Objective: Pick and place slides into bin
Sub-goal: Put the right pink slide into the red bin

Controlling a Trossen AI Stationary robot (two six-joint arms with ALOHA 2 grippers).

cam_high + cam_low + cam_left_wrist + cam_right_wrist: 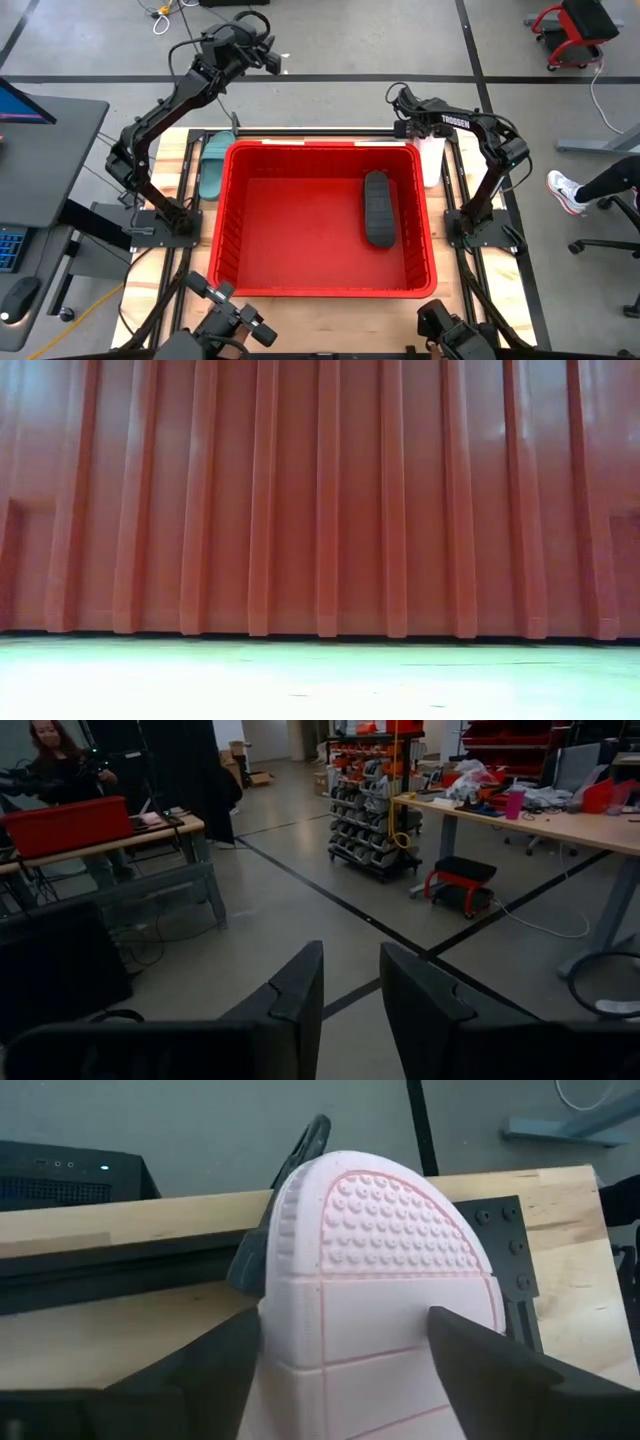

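Observation:
The red bin (232, 215) fills the table's middle, and its ribbed wall (320, 500) fills the low view. A black slide (378, 208) lies on the bin's floor at the right. A teal slide (212, 165) lies on the table outside the bin's left wall. A white slide (432, 160) is just outside the bin's far right corner, under my right arm. My right gripper (340, 1350) is closing on it. My left gripper (255, 45) is raised beyond the table's far edge. It points out into the room, empty, its fingers (350, 1010) a narrow gap apart. My right gripper has the white slide between its two fingers, one finger (225, 1350) at each long side. The studded sole (390, 1280) faces the wrist camera. The rounded end (370, 1170) points away past the fingertips. Whether the slide rests on the table, I cannot tell.
A dark curved piece (285, 1190) shows behind the white slide; I cannot tell what it is. A black rail (320, 130) runs along the table's far edge. A person (60, 760) stands at a far table in the room, and a leg and a shoe (570, 190) show at the right.

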